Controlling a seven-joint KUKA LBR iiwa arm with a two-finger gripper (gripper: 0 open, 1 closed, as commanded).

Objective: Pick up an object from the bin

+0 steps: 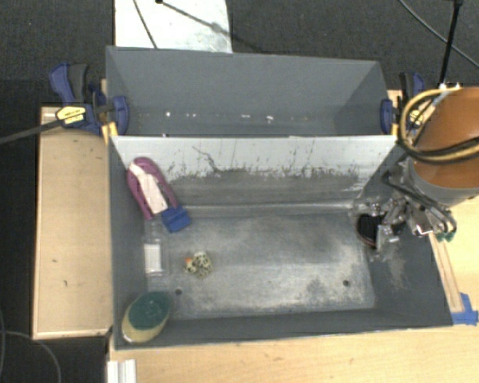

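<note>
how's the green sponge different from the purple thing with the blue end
The green sponge is round, green on yellow; the purple thing is long, purple-pink with a blue end. The sponge sits in the near left corner; the purple thing lies slantwise farther back. Both lie by the bin's left wall.

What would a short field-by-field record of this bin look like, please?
bin: grey metal, scuffed floor
gripper: at the bin's right side, at a dark object with a reddish rim
purple and pink tool with blue end: upper left, lying slanted
small clear item: by the left wall, below the tool
speckled lump: on the floor, right of the clear item
round green and yellow sponge: lower-left corner
</note>
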